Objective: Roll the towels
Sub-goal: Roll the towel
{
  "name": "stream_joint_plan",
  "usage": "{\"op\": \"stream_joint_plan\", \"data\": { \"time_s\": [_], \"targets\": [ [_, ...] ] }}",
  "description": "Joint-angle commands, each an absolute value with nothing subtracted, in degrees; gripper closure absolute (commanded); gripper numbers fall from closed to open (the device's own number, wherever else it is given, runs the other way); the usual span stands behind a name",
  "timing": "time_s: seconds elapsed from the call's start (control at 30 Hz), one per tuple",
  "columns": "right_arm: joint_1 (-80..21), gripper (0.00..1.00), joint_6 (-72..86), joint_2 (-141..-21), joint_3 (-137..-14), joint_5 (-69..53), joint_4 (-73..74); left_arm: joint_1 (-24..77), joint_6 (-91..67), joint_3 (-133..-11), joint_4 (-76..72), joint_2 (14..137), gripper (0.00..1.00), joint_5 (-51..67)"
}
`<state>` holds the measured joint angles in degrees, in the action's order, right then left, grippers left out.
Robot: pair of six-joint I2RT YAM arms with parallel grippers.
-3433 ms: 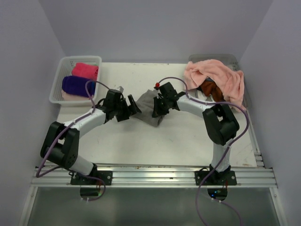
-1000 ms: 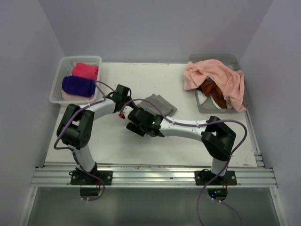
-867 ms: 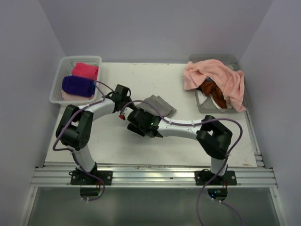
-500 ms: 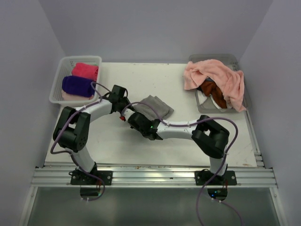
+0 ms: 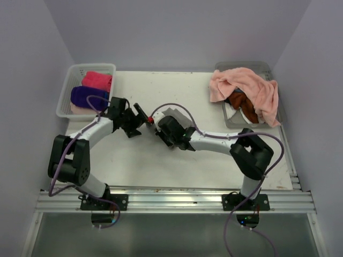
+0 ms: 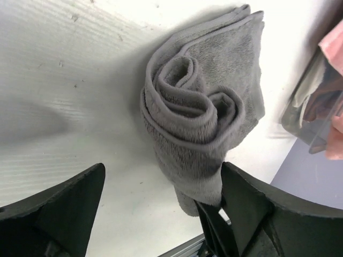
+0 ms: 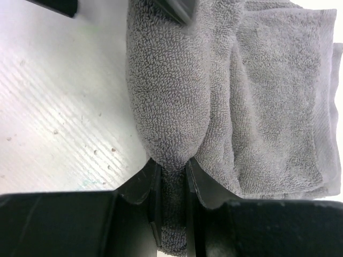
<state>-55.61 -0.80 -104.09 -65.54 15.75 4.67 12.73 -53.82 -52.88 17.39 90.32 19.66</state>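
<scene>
One fuzzy grey towel (image 6: 198, 118), rolled into a loose spiral (terry loops), clamped by right pincer (image 7: 171, 182); left pincer (image 6: 161, 184) released.

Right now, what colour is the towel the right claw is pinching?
Plain grey. The grey towel in the right claw shows best in the right wrist view.

The top view looks down from high at the near edge over the whole counter (image 5: 161, 160). Both wrist views sit close and low, sharing the grey towel (image 6: 198, 123).

The part-rolled grey towel (image 6: 195, 123) lies on the white table (image 6: 64, 80), its spiral end facing the spread fingers (image 6: 59, 209)
</scene>
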Motion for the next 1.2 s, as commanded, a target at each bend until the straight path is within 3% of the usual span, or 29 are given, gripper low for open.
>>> {"op": "stream_joint_plan", "data": {
  "time_s": [0.0, 0.17, 0.57, 1.17],
  "targets": [
    [-52.65, 0.98, 6.94, -101.42, -66.0, 5.04, 6.23, 11.52, -51.59, -52.65, 15.29, 86.23, 0.07, 22.24],
    [-47.82, 0.96, 13.16, -100.99, -65.83, -4.91, 6.86, 11.51, -51.33, -50.9, 13.71, 84.9, 0.01, 22.5],
    [-35.51, 0.94, 32.76, -105.55, -63.11, -37.76, -3.07, 12.13, -52.91, -45.88, 1.15, 87.1, 0.0, 28.48],
    [-33.31, 0.91, 35.51, -110.13, -62.67, -43.95, -4.05, 17.4, -53.26, -49.92, -8.09, 99.49, 0.02, 30.41]
  ]
}}
